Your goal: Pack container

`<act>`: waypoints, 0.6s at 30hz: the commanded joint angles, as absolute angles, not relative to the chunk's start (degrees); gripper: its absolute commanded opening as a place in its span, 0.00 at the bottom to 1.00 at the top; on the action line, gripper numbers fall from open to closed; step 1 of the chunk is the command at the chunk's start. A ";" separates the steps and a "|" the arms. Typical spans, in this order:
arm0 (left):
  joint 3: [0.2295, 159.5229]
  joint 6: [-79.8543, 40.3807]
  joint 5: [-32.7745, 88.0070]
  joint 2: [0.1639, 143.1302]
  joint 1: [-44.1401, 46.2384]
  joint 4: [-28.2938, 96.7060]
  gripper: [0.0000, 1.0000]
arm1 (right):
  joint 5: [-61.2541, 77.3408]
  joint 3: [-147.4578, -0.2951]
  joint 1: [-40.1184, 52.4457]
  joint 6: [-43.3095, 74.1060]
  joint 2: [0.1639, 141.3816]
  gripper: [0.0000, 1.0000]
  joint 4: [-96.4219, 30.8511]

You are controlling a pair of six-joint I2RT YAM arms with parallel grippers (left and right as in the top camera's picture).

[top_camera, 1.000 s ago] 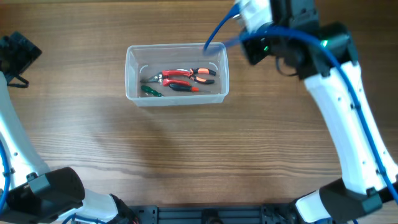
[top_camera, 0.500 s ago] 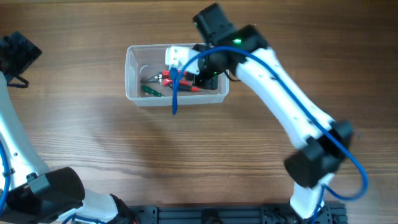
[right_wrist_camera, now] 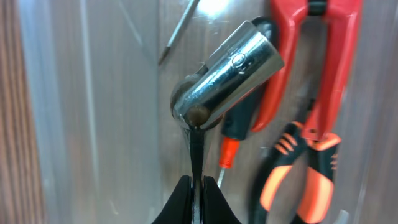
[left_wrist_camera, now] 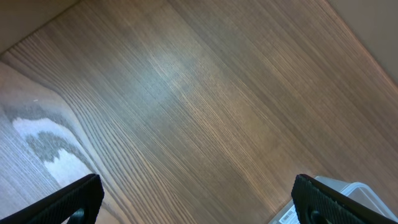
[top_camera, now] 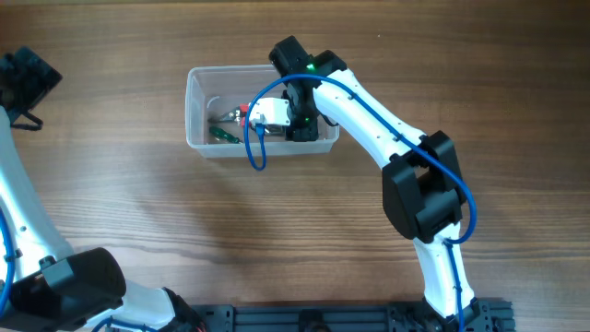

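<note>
The clear container [top_camera: 196,111] stands at the back middle of the table. My right gripper [top_camera: 297,120] reaches down into its right half. In the right wrist view the gripper [right_wrist_camera: 198,186] is shut on the thin dark shaft of a tool with a chrome socket head [right_wrist_camera: 227,71], held over the container floor [right_wrist_camera: 99,124]. Red-handled pliers [right_wrist_camera: 323,50], orange-and-black pliers [right_wrist_camera: 298,168] and a small red-tipped driver [right_wrist_camera: 229,152] lie in the container. A green-handled tool [top_camera: 221,135] lies at its left. My left gripper [left_wrist_camera: 199,202] is open and empty over bare wood, at the far left [top_camera: 26,78].
A blue cable [top_camera: 253,148] loops from the right wrist over the container's front wall. A pale object with a barcode label [left_wrist_camera: 348,196] shows at the bottom right of the left wrist view; I cannot tell what it is.
The right arm has swung from the back right over the container and lowered its gripper with the socket tool inside. The left arm has not moved.
</note>
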State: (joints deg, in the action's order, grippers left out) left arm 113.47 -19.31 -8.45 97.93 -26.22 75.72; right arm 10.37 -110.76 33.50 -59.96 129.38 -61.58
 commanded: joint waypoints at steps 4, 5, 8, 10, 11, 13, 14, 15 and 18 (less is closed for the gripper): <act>113.62 -18.39 -7.94 98.06 -26.52 75.72 1.00 | 8.51 -113.38 33.91 -41.60 128.20 0.59 -57.58; 113.62 -18.39 -7.94 98.06 -26.52 75.72 1.00 | 8.51 -113.82 33.89 -39.57 127.85 0.61 -57.41; 113.62 -18.39 -7.94 98.06 -26.52 75.72 1.00 | 8.27 -115.92 33.89 -33.36 125.25 0.58 -57.76; 113.62 -18.41 -7.94 98.06 -26.52 75.72 1.00 | 6.68 -117.73 33.89 -27.11 122.04 0.54 -58.61; 113.62 -18.39 -7.94 98.06 -26.52 75.70 1.00 | 5.91 -118.37 33.82 -25.39 120.77 0.52 -59.00; 113.62 -18.39 -7.94 98.06 -26.52 75.72 1.00 | 2.46 -120.51 33.26 -21.12 115.87 0.52 -59.72; 113.62 -18.39 -7.94 98.06 -26.52 75.72 1.00 | 0.97 -121.03 32.97 -19.99 114.28 0.54 -59.66; 113.62 -18.41 -7.94 98.06 -26.52 75.72 1.00 | -1.08 -121.56 32.47 -18.55 112.01 0.57 -59.42; 113.62 -18.39 -7.94 98.06 -26.52 75.72 1.00 | -6.98 -121.73 29.69 -14.98 104.16 0.65 -57.45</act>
